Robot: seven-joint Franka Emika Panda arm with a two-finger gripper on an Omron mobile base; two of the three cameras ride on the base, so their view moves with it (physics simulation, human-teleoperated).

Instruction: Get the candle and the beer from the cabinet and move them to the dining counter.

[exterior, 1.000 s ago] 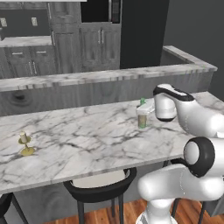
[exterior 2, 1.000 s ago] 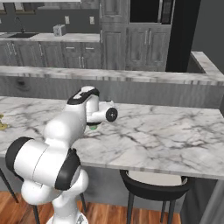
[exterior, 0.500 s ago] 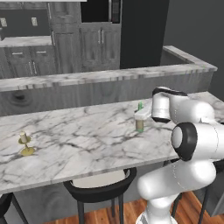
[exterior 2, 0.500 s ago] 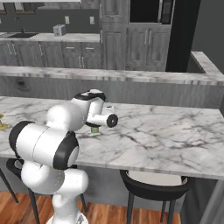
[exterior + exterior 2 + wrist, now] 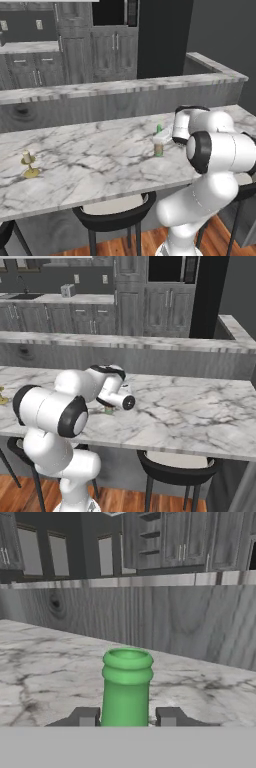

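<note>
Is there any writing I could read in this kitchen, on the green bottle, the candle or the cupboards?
No readable text anywhere in these pictures.
The beer: it carries a pale label, too small and blurred to show any words.
The candle: no writing on it.
The cabinet and the dining counter: plain wood grain and marble veins, no signs or numbers.

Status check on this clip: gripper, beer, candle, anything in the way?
Gripper shut on the beer, bottle upright on the dining counter. Candle already standing on the same counter, well apart. Nothing between them.
</note>
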